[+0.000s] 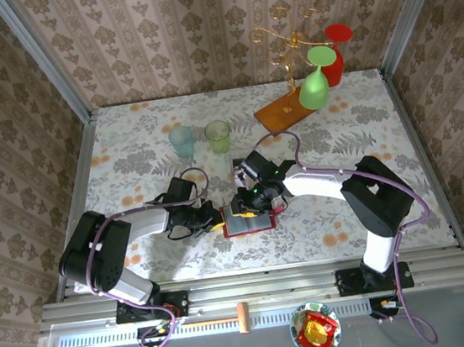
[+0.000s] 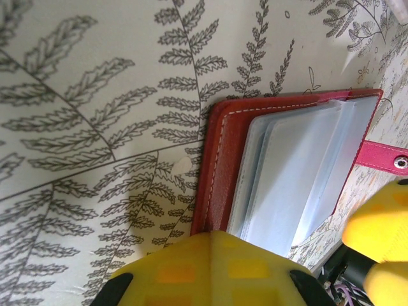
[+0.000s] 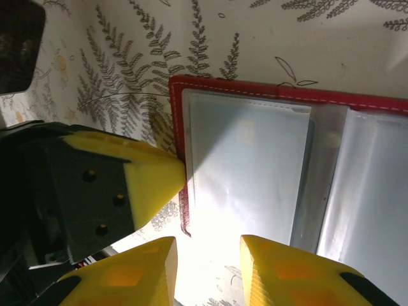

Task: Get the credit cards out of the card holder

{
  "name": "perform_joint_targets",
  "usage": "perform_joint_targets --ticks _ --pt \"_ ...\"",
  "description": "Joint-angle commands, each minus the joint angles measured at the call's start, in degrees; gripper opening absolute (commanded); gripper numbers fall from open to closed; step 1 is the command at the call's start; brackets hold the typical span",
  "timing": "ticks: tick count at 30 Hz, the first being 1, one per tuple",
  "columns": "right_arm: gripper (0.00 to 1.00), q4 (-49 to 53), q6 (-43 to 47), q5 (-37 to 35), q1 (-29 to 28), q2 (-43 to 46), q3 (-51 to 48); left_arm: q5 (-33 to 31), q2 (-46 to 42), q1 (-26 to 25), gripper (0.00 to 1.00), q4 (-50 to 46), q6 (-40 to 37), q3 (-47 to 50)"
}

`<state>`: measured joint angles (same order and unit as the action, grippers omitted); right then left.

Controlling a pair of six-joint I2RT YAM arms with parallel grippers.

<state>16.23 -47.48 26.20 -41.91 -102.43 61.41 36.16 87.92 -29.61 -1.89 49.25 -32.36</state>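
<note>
Left gripper [image 2: 213, 241] closed, tips pressed against the card holder [image 3: 255, 89] edge. Right gripper [image 3: 207, 252] parted, empty, just over the open sleeves. 2 cups [image 1: 182, 141] stand well beyond both.

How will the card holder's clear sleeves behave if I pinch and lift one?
Probably floppy: the sleeves look thin and bow apart. Likely slippery, given their glossy glare. The card holder lies flat and looks light, so it may slide along.

Flat red leather card holder [image 2: 213, 166]: white stitching. Plastic sleeves [image 2: 299, 172] grey-clear. Bench [image 2: 95, 127] cream, grey fern print. Right hand [image 3: 207, 245]: fingers [image 3: 280, 271] yellow, black-backed.
</note>
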Motion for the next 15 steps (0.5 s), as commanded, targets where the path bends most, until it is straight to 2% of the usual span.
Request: perform_joint_targets --ticks 1,15 --pt "0.33 -1.2 -1.4 0.5 -0.4 -1.8 0.4 -0.8 -0.1 -0.3 0.07 -1.3 -0.1 0.7" --pt "0.33 -1.4 -1.1 1.0 -0.5 -4.6 0.0 -1.0 0.0 -0.3 0.07 -2.2 -0.6 0.3"
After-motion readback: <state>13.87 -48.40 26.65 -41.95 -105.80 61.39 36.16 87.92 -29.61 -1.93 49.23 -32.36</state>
